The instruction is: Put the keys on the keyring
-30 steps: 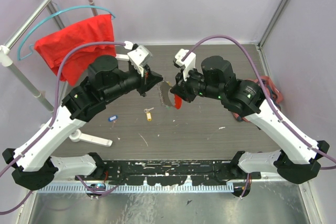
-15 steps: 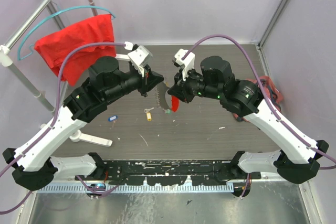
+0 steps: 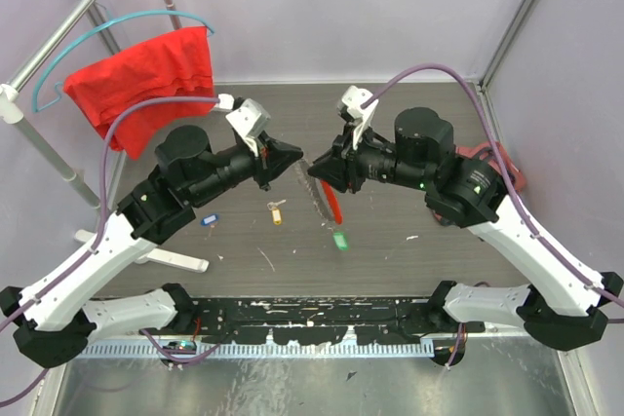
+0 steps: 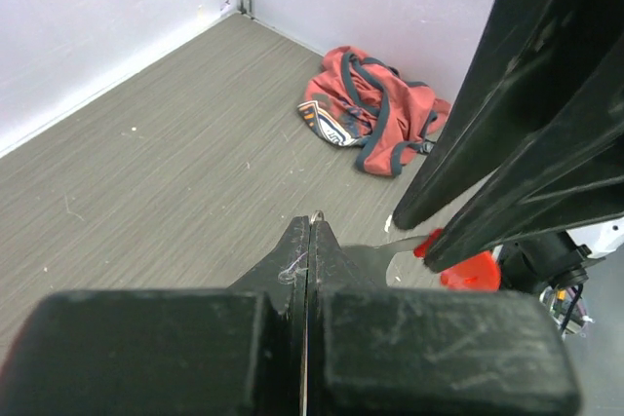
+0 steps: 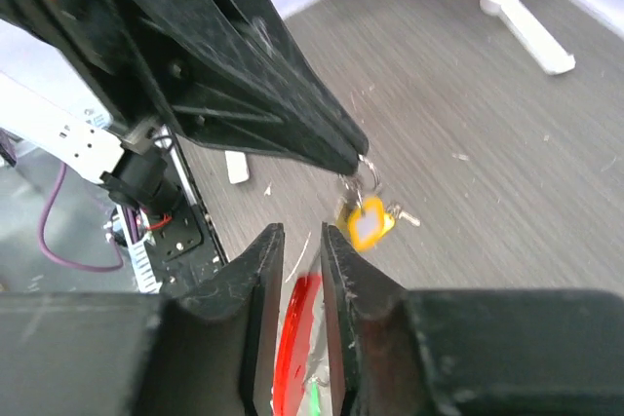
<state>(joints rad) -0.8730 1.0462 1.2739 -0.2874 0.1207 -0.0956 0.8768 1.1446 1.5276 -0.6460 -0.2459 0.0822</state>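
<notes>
Finds the keyring (image 3: 312,185) held clear of the bench (image 3: 390,260), mid-field between both arms, wavy metal loop uppermost and red bar slanting down toward the near edge. Records the right jaws closed to a narrow slot around the red bar. Records the left jaws pressed fully together, apparently pinching the tip of the loop; purchase there very thin and barely visible.

Locates a green-tagged key (image 3: 339,239) just below the bar's lower end; cannot tell whether hanging from the ring or lying on the bench. Locates a yellow-tagged key (image 3: 277,212) and a blue-tagged key (image 3: 208,220) flat on the bench to the left, neither threaded.

Judges the chief hazard to be loss of the loop tip from the left jaws. Likely causes: any pull or twist between the two arms, and spring in the wire. Likely result: ring swinging from the bar alone, with any threaded key free to slide off.

Notes a second hazard in fetching the bench keys: one pair of jaws needed for pickup, hence a one-sided hold on the ring, plus a poor grip on small flat keys.

Notes a third hazard: fingertips of both arms nearly touching, so risk of collision on any further approach.

Sees the red cloth (image 3: 146,75) on its hanger and a crumpled red garment (image 4: 375,124), both well apart from the work.
</notes>
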